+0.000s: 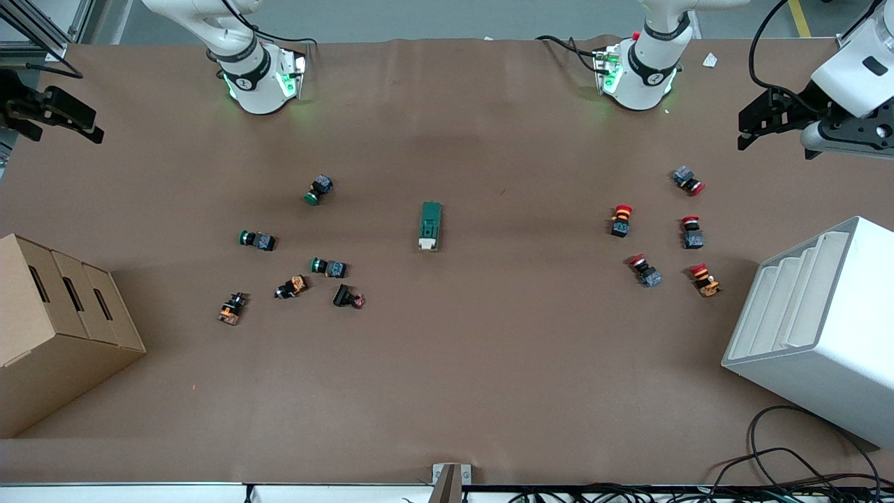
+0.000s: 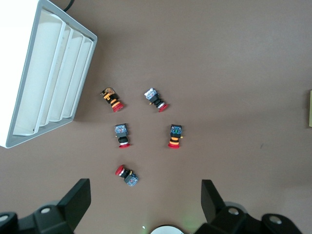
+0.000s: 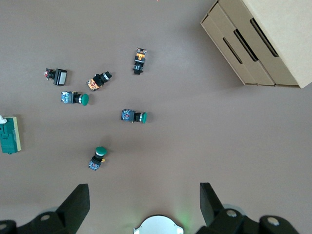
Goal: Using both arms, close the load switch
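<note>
The load switch [image 1: 430, 226] is a dark green block with a cream lever at the end nearer the front camera. It lies flat in the middle of the table, and shows too in the right wrist view as load switch [image 3: 9, 135]. My left gripper [image 1: 753, 124] hangs open in the air over the left arm's end of the table; the left wrist view shows the left gripper [image 2: 145, 200] holding nothing. My right gripper [image 1: 77, 119] hangs open over the right arm's end, and the right gripper [image 3: 144, 202] also holds nothing. Both are well apart from the switch.
Several red-capped push-buttons [image 1: 656, 237] lie toward the left arm's end beside a white slotted bin [image 1: 817, 328]. Green-capped and orange push-buttons [image 1: 300, 265] lie toward the right arm's end near a cardboard box [image 1: 56, 321]. Cables [image 1: 789, 468] trail along the front edge.
</note>
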`<action>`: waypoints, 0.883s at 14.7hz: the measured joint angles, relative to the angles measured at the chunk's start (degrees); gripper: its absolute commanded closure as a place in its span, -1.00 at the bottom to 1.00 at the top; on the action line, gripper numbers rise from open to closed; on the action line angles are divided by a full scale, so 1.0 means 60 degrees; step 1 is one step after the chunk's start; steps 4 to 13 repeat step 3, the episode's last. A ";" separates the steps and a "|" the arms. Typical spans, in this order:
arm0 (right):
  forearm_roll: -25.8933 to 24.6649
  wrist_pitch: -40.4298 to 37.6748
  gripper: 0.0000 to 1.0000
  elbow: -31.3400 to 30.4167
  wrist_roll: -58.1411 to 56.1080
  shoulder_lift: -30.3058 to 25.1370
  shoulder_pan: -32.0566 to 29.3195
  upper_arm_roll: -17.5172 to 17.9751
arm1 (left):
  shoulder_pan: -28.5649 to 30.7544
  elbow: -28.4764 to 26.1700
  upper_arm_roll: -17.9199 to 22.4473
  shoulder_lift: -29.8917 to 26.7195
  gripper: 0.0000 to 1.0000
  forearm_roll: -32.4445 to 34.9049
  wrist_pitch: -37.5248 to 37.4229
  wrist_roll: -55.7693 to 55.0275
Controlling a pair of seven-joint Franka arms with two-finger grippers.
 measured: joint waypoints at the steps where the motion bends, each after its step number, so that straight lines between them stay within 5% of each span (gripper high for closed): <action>1: 0.0000 -0.0062 -1.00 0.0001 0.0000 -0.0001 -0.0019 0.0004 | 0.0000 0.0035 0.0000 0.0029 -1.00 0.0000 0.0001 0.0000; 13: 0.0000 -0.0184 -1.00 0.0001 0.0000 -0.0001 -0.0044 0.0009 | 0.0001 0.0079 0.0002 0.0064 -1.00 0.0000 0.0001 0.0000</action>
